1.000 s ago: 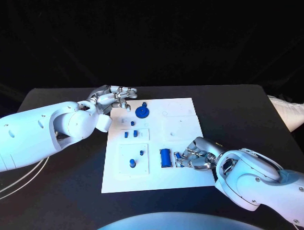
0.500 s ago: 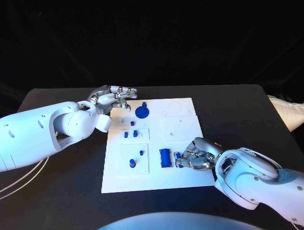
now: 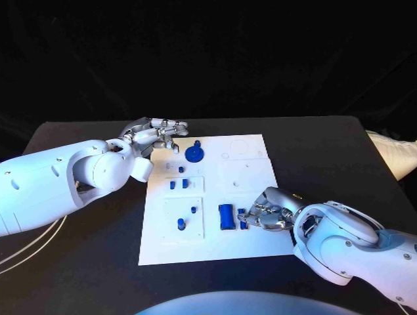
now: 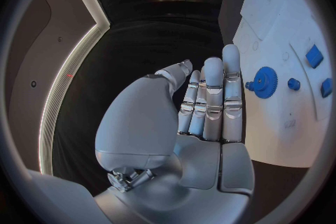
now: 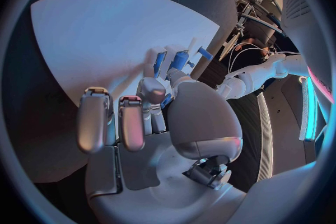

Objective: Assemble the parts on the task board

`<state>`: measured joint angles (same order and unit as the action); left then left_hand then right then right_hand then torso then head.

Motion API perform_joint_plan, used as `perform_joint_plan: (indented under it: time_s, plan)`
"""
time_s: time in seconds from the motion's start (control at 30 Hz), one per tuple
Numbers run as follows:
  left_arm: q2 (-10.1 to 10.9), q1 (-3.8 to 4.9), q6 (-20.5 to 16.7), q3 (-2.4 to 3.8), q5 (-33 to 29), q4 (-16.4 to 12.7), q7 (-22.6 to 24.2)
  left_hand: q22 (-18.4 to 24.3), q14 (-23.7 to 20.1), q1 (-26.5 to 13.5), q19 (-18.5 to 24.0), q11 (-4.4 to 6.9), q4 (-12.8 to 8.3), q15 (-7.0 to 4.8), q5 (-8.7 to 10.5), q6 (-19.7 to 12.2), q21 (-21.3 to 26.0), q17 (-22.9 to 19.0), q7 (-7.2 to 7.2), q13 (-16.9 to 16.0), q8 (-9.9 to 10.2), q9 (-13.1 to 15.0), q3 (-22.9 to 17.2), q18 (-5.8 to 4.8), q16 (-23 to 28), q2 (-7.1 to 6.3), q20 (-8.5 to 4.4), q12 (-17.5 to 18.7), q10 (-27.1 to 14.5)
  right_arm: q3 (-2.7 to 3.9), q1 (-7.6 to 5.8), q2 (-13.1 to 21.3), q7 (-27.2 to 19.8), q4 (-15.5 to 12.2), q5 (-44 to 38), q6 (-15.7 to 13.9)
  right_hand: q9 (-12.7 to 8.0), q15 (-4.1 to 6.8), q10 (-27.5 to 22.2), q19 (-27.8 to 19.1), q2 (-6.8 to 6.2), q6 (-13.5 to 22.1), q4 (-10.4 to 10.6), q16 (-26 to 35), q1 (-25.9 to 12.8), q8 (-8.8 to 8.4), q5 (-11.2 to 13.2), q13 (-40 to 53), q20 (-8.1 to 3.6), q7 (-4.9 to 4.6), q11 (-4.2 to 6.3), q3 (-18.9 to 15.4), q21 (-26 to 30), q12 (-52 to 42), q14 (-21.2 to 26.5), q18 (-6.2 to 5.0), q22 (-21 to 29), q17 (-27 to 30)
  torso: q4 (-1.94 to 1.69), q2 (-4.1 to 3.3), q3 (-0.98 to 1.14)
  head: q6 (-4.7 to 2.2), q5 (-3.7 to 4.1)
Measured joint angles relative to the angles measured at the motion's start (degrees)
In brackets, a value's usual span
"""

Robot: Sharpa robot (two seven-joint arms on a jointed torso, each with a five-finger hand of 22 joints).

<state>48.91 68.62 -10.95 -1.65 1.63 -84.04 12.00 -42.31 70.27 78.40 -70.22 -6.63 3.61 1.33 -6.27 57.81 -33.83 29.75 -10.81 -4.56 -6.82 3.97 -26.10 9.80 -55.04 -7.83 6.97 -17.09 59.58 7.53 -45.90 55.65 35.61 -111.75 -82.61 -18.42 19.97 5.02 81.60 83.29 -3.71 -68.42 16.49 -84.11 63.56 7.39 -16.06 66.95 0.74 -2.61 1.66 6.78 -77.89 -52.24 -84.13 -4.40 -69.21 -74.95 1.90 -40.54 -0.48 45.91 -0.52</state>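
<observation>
The right hand (image 3: 268, 211) is held above the near right part of the white board (image 3: 246, 180). Its fingers (image 5: 133, 123) are curled in, and the fingertips come together on a small blue piece (image 3: 243, 218). The hand seems to pinch this piece, and the fingers hide only a small part of it. Just beside the hand, on the side toward the middle of the board, lies a long blue block (image 3: 226, 216). It almost touches the fingertips.

In the right wrist view the hand (image 5: 150, 123) is bent over the board (image 5: 105, 45), and a few blue pieces (image 5: 180, 60) stand just past its fingertips.

The left hand (image 3: 154, 134) is at the far left corner of the board. It holds nothing. In the left wrist view its fingers (image 4: 213, 101) are straight and lie close side by side, and the hand (image 4: 189, 123) is next to the board's edge (image 4: 280, 145), not on it. A round blue wheel with teeth (image 3: 195, 153) sits on the board near this hand. In the left wrist view the wheel (image 4: 266, 82) is just beside the fingertips, with a small gap between.

Between the two hands, more small blue pieces (image 3: 180, 184) sit on the left half of the board. Two more (image 3: 182, 223) are lower down, nearer the robot.

The board lies flat in the middle of the black tabletop (image 3: 341, 157).
</observation>
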Motion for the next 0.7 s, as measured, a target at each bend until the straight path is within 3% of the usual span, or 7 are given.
perform_joint_plan:
  time_s: [0.47, 0.53, 0.7]
  plan:
    - [0.00, 0.00, 0.17, 0.00, 0.15, 0.01, -0.19, 0.05, 0.00, 0.00, 0.00, 0.00, 0.00, 0.00, 0.00, 0.00, 0.00, 0.00, 0.00, 0.00, 0.00, 0.00, 0.00, 0.01, 0.00, 0.00, 0.00, 0.00, 0.00, 0.00, -0.04, 0.28, -0.01, -0.32, -0.50, 0.03, 0.03, 0.00, -0.01, 0.00, 0.02, 0.00, -0.61, 0.00, 0.02, 0.00, 0.00, 0.27, 0.00, 0.00, -0.01, -0.95, 0.00, 0.00, 0.00, 0.00, 0.00, 0.01, 0.05, 0.00, 0.04, 0.14, -0.14]
    - [0.00, 0.00, 0.19, 0.00, 0.17, 0.02, -0.21, 0.05, 0.00, 0.00, 0.00, 0.00, 0.00, 0.00, 0.00, 0.00, 0.00, -0.01, 0.00, 0.00, 0.00, 0.00, 0.00, 0.00, 0.00, 0.00, 0.00, 0.00, 0.00, 0.00, -0.04, 0.42, -0.04, -0.33, -0.57, 0.03, 0.07, 0.00, -0.01, 0.00, 0.58, 0.00, -1.08, 0.00, 1.50, 0.00, 0.14, 0.27, 0.00, 0.00, -0.01, -1.37, 0.12, 0.00, 0.00, 0.00, 0.00, 0.01, 0.05, 0.00, 0.04, 0.14, -0.15]
    - [-0.02, 0.00, 0.23, 0.00, 0.21, 0.06, -0.23, 0.05, 0.00, 0.00, 0.00, 0.00, 0.00, 0.00, 0.00, 0.00, 0.00, -0.05, 0.00, 0.00, 0.00, 0.00, 0.00, 0.00, 0.00, 0.00, 0.00, 0.00, 0.00, 0.00, -0.04, 0.60, -0.13, -0.12, -0.89, 0.02, 0.14, 0.00, -0.01, 0.00, -0.03, 0.00, -6.15, 0.00, 8.98, -0.08, 6.58, 0.03, 0.00, 0.00, -0.01, -0.78, 0.32, 0.83, 0.00, 0.00, 0.35, 0.01, 0.07, 0.02, 0.04, 0.02, -0.11]
